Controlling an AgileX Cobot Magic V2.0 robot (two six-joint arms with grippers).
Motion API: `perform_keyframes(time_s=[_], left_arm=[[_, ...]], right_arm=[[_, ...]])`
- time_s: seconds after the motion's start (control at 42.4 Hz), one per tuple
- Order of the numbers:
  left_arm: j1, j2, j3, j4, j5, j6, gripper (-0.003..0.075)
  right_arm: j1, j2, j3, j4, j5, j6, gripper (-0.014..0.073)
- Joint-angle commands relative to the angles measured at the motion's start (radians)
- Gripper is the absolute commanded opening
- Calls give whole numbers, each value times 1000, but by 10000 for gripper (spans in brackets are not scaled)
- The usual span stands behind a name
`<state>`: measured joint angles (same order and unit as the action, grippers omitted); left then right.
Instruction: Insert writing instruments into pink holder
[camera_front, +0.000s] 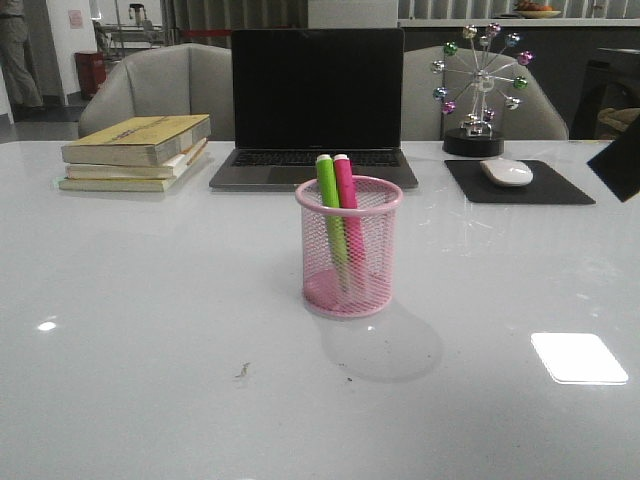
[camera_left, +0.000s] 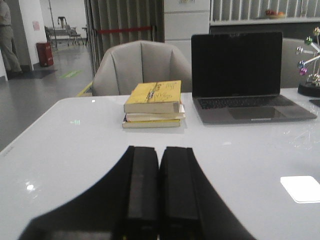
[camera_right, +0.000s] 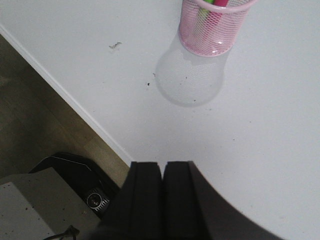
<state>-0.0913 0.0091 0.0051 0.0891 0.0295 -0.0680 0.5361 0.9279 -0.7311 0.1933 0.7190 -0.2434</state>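
Observation:
The pink holder (camera_front: 348, 250) stands upright at the middle of the white table. Inside it lean the lime green marker (camera_front: 328, 195) and the magenta pink marker (camera_front: 346, 195), side by side, tops above the rim. The right wrist view shows the pink holder (camera_right: 212, 27) with both markers in it, well away from my right gripper (camera_right: 163, 167), which is shut and empty near the table's front edge. My left gripper (camera_left: 159, 152) is shut and empty over bare table, facing the books. A dark piece of the right arm (camera_front: 618, 160) shows at the front view's right edge.
A stack of yellow books (camera_front: 140, 150) lies at the back left, an open laptop (camera_front: 315, 105) behind the holder. At the back right stand a ferris-wheel ornament (camera_front: 480, 90) and a white mouse (camera_front: 507, 172) on a black pad (camera_front: 520, 185). Grey chairs stand beyond the table.

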Motion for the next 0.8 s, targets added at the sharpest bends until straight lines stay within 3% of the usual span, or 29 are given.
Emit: perform_keyframes(time_s=[0.0, 0.779], left_arm=[[2, -16, 4, -57, -108, 62, 92], [-26, -35, 4, -75, -118, 84, 91]], right_arm=[[-7, -14, -29, 6, -51, -6, 69], [-7, -14, -29, 6, -47, -6, 69]])
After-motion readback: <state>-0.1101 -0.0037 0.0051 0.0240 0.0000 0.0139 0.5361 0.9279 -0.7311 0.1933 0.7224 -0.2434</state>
